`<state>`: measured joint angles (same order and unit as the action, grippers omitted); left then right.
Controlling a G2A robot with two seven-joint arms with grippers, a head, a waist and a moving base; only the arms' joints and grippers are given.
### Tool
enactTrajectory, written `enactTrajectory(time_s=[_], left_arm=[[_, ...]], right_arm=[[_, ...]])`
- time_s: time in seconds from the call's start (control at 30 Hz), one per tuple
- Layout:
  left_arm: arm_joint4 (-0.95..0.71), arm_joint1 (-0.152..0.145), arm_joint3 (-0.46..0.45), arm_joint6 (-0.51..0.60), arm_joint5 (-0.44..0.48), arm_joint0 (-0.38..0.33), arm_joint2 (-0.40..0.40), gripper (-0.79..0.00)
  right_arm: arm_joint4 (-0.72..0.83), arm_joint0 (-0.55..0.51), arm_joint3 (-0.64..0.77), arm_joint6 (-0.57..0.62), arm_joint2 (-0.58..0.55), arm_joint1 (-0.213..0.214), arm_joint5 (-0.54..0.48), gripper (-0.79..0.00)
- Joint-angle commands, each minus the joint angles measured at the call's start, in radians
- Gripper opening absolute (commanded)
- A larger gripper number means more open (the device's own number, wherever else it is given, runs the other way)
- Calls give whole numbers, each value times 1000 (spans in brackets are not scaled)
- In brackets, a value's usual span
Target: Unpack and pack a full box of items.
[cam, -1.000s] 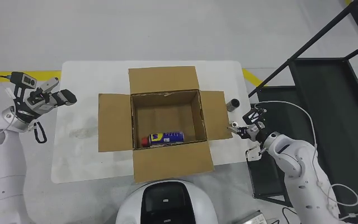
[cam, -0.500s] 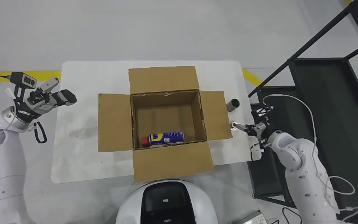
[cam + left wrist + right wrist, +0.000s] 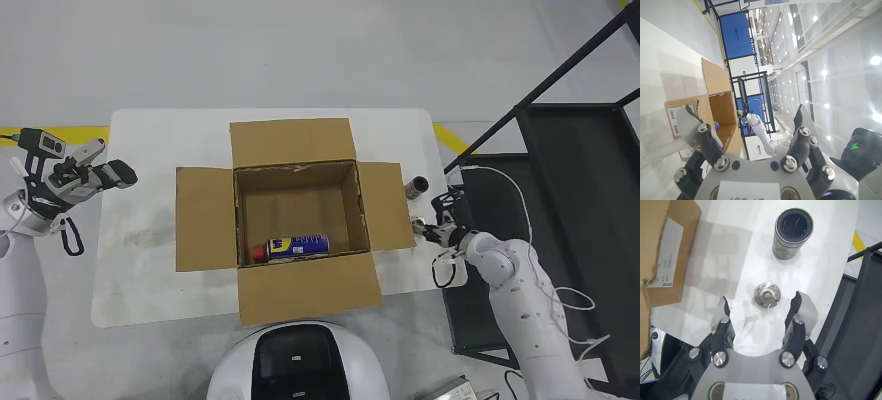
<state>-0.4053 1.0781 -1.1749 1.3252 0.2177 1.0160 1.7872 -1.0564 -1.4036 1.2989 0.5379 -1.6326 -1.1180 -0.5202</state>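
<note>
on the right strip of the counter (image 3: 150,160), just beside the side flap of the open cardboard box (image 3: 205,220), the right claw (image 3: 760,297) hangs above a small flanged disc (image 3: 767,297), jaws spread wide with nothing between them. the disc lies flat, hub up, roughly centred between the two fingertips. near it, a little farther from the robot, a steel sleeve (image 3: 792,235) stands upright on its end, apart from the disc and from the box. inside the box a spray can (image 3: 297,245) lies on its side against the near wall.

the disc looks like solid machined metal: stiff, probably heavy for its bulk, and smooth enough to slip. it sits very low, so the fingers would have to come right down to the counter and pinch across the rim, or close on the raised hub if they can reach it. the sleeve is also rigid and polished; a grip across the middle of its barrel seems safest, as it could topple or roll if nudged.

the left claw (image 3: 742,110) is held off the far left of the counter, well apart from the box, jaws apart and holding nothing.
</note>
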Motion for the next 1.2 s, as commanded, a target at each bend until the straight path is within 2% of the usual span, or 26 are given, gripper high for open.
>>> enactTrajectory(time_s=[0.0, 0.47, 0.7, 0.87, 1.07, 1.17], left_arm=[[0, 0, 0, 0, 0, 0, 0, 0], [0, 0, 0, 0, 0, 0, 0, 0], [0, 0, 0, 0, 0, 0, 0, 0], [0, 0, 0, 0, 0, 0, 0, 0], [0, 0, 0, 0, 0, 0, 0, 0], [0, 0, 0, 0, 0, 0, 0, 0]], right_arm=[[-8, 16, -28, -9, 10, 0, 3, -388], [-49, 98, -150, -54, 90, -2, 17, -409], [-65, 114, -169, -55, 114, -1, 19, -428], [-76, 111, -166, -58, 124, 1, 29, -471], [-81, 125, -183, -66, 142, 0, 46, -462], [-86, 137, -198, -64, 154, -1, 56, -489]])
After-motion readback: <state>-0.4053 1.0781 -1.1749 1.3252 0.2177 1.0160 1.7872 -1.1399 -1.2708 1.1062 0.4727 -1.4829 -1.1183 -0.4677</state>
